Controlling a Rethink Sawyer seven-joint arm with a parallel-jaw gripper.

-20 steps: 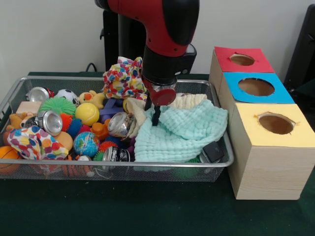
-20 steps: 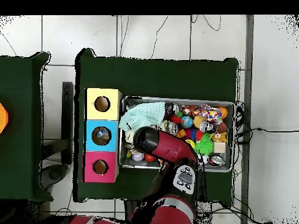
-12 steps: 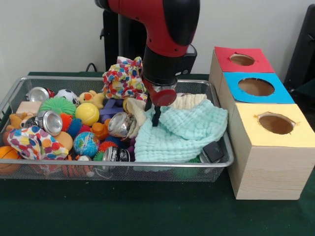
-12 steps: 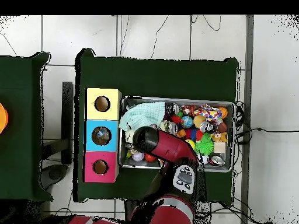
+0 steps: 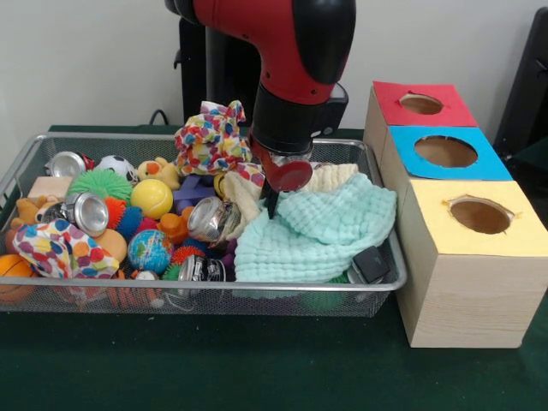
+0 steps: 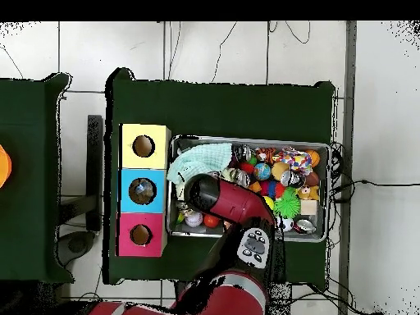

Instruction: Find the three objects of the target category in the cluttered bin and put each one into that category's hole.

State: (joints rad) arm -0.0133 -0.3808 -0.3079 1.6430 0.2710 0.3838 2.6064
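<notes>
Glossy red arm [image 5: 282, 38], black wrist collar, red rounded cap (underneath)

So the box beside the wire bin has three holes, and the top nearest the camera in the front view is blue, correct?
Not quite. In the front view, the top nearest the camera on the box is yellow; blue is the middle one and red the farthest. The rest holds: three holes, beside the wire bin.
</notes>
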